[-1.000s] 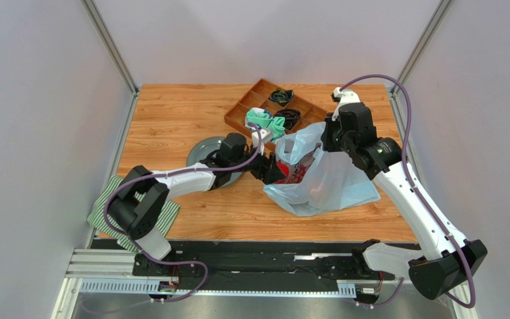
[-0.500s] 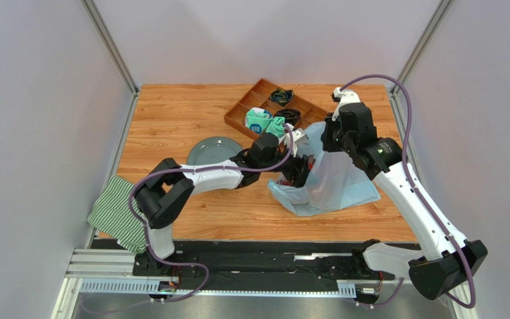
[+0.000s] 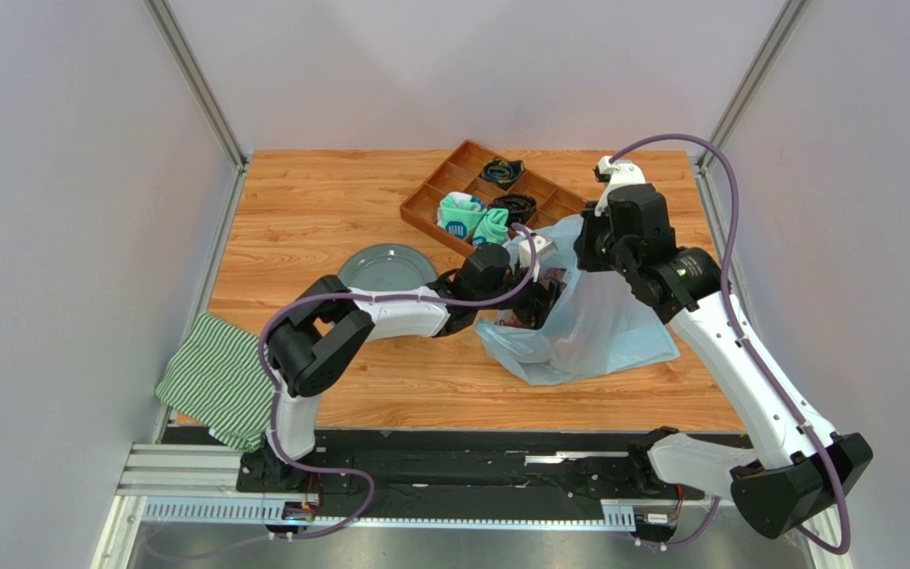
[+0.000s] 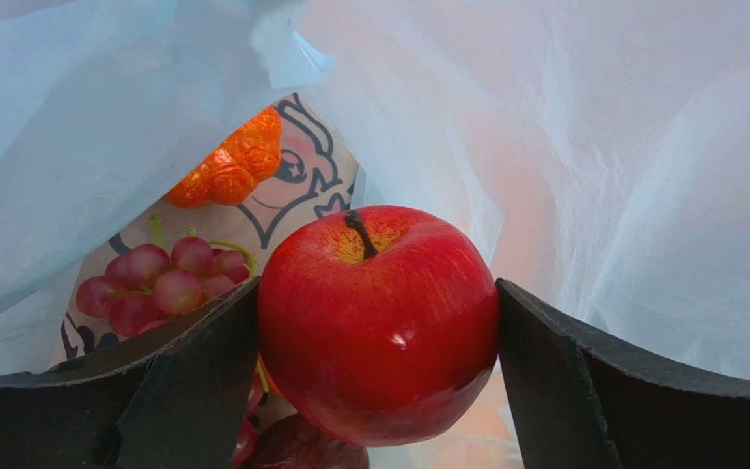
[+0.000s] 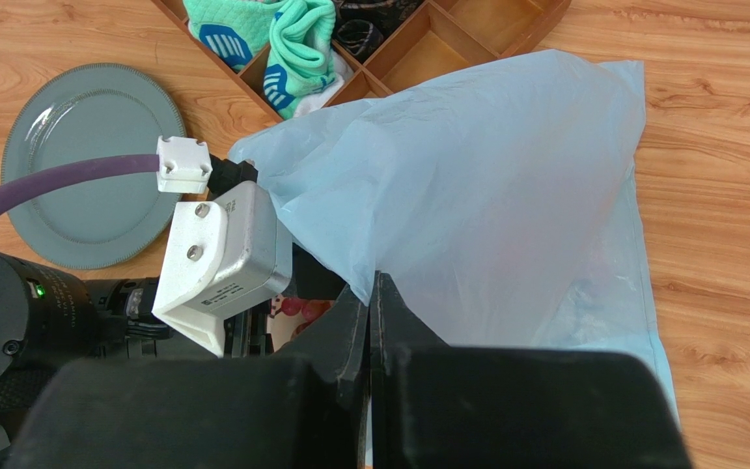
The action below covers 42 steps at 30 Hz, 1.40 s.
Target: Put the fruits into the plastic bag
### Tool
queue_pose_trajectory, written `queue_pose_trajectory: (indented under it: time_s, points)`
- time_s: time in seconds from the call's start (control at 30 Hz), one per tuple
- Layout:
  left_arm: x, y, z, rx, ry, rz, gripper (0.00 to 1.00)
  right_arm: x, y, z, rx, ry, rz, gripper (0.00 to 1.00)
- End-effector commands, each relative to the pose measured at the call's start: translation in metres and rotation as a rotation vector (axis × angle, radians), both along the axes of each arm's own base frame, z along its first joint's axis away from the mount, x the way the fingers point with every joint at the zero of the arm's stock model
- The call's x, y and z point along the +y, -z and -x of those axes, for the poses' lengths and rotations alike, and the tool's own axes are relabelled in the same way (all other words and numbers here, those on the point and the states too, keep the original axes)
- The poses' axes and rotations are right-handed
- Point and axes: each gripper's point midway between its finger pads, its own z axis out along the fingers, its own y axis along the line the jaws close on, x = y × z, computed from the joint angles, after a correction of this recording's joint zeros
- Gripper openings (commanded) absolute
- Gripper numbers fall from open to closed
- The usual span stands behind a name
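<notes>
1. Left wrist view: the left hand is inside the bag. Its fingers stand wide apart and are opening around the apple, one at each side.
2. The apple is upright with its stem on top, and the bag's pale film is all around it.
3. Behind the apple to the left lie the grapes. A ribbed orange fruit sits farther back, against the printed side of the bag. A dark fruit shows just under the apple; whether the two touch cannot be told.
4. In the right wrist view, the right hand has its fingers pressed together on a fold of the bag's film and holds that edge up.
5. In the top view, the bag lies on the surface right of centre. Its mouth faces left, and the left arm reaches into it.
6. The plate sits left of the bag, beside the left arm.
7. The tray stands just behind the bag, with a teal cloth in one compartment.
8. A striped cloth lies at the near left edge, well apart from the bag.
</notes>
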Motion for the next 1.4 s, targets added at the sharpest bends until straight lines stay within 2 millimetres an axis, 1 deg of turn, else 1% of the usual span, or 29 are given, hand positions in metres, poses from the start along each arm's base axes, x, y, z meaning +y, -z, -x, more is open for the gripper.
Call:
queue_pose_trajectory:
  time_s: [0.0,0.13,0.2,0.23,0.27,0.3,0.33,0.37,0.43,0.47,0.5,0.53,0.57,0.8,0.83,0.9,0.93,0.97,1.0,1.03,1.1,1.13,1.17,1.2,1.23,1.27,1.3,1.33,1.37]
  points:
    - [-0.002,-0.037,-0.006,-0.085,-0.019,0.072,0.93,-0.001,-0.016,-0.002,-0.055,0.014,-0.030,0.00]
    - [0.003,-0.042,-0.007,-0.111,-0.024,0.059,0.94,-0.001,-0.017,-0.003,-0.057,0.014,-0.028,0.00]
    - [0.007,-0.050,-0.006,-0.132,-0.031,0.062,0.95,-0.001,-0.017,-0.003,-0.058,0.015,-0.027,0.00]
    - [0.012,-0.045,-0.006,-0.140,-0.044,0.045,0.95,-0.003,-0.018,-0.003,-0.059,0.019,-0.025,0.00]
    - [0.016,-0.052,-0.005,-0.157,-0.050,0.053,0.95,-0.002,-0.018,-0.003,-0.061,0.018,-0.023,0.00]
    - [0.019,-0.054,-0.005,-0.168,-0.059,0.051,0.96,-0.003,-0.019,-0.003,-0.063,0.022,-0.022,0.00]
    - [0.026,-0.048,-0.004,-0.176,-0.076,0.032,0.96,-0.004,-0.019,-0.002,-0.063,0.022,-0.019,0.00]
    - [0.031,-0.057,-0.003,-0.194,-0.086,0.043,0.96,-0.004,-0.019,-0.002,-0.065,0.021,-0.018,0.00]
    - [0.040,-0.053,-0.004,-0.205,-0.112,0.020,0.96,-0.004,-0.020,-0.002,-0.067,0.021,-0.019,0.00]
    - [0.044,-0.058,-0.003,-0.214,-0.118,0.022,0.96,-0.004,-0.020,-0.002,-0.067,0.021,-0.021,0.00]
    - [0.047,-0.059,-0.004,-0.221,-0.134,0.016,0.97,-0.003,-0.019,-0.002,-0.064,0.019,-0.021,0.00]
    - [0.052,-0.053,-0.003,-0.219,-0.139,0.000,0.97,-0.003,-0.019,-0.002,-0.063,0.018,-0.021,0.00]
    - [0.055,-0.059,-0.002,-0.230,-0.149,0.009,0.97,-0.003,-0.020,-0.002,-0.066,0.019,-0.021,0.00]
    - [0.063,-0.057,-0.001,-0.218,-0.141,0.022,0.97,-0.002,-0.022,-0.002,-0.068,0.014,-0.026,0.00]
    - [0.064,-0.063,0.000,-0.228,-0.141,0.039,0.97,-0.003,-0.023,-0.001,-0.070,0.017,-0.025,0.00]
    - [0.070,-0.063,0.001,-0.239,-0.152,0.040,0.98,-0.005,-0.023,-0.001,-0.071,0.021,-0.021,0.00]
    - [0.073,-0.074,0.001,-0.262,-0.163,0.063,0.98,-0.005,-0.023,0.000,-0.072,0.024,-0.020,0.00]
    - [0.076,-0.078,0.001,-0.275,-0.170,0.070,0.98,-0.005,-0.022,0.000,-0.069,0.024,-0.019,0.00]
    - [0.082,-0.076,-0.001,-0.289,-0.183,0.065,0.98,-0.005,-0.023,0.000,-0.072,0.023,-0.021,0.00]
    - [0.086,-0.088,0.000,-0.314,-0.192,0.086,0.98,-0.005,-0.021,0.000,-0.067,0.022,-0.021,0.00]
    - [0.096,-0.091,-0.002,-0.343,-0.213,0.082,0.98,-0.005,-0.021,0.000,-0.066,0.024,-0.020,0.00]
    - [0.101,-0.101,-0.001,-0.364,-0.226,0.095,0.98,-0.005,-0.020,0.000,-0.063,0.023,-0.020,0.00]
    - [0.107,-0.105,-0.005,-0.386,-0.252,0.094,0.98,-0.005,-0.019,0.000,-0.060,0.022,-0.017,0.00]
    - [0.113,-0.102,-0.006,-0.390,-0.264,0.085,0.98,-0.005,-0.020,0.000,-0.065,0.022,-0.017,0.00]
    - [0.119,-0.111,-0.006,-0.412,-0.276,0.100,0.98,-0.005,-0.020,-0.001,-0.063,0.025,-0.018,0.00]
    - [0.125,-0.108,-0.008,-0.422,-0.284,0.090,0.98,-0.005,-0.019,-0.001,-0.062,0.024,-0.016,0.00]
    - [0.128,-0.111,-0.009,-0.437,-0.285,0.095,0.98,-0.005,-0.019,-0.001,-0.060,0.023,-0.017,0.00]
    - [0.131,-0.110,-0.011,-0.442,-0.284,0.090,0.98,-0.004,-0.020,-0.001,-0.063,0.022,-0.019,0.00]
    - [0.135,-0.107,-0.017,-0.448,-0.288,0.078,0.98,-0.004,-0.020,-0.001,-0.062,0.021,-0.019,0.00]
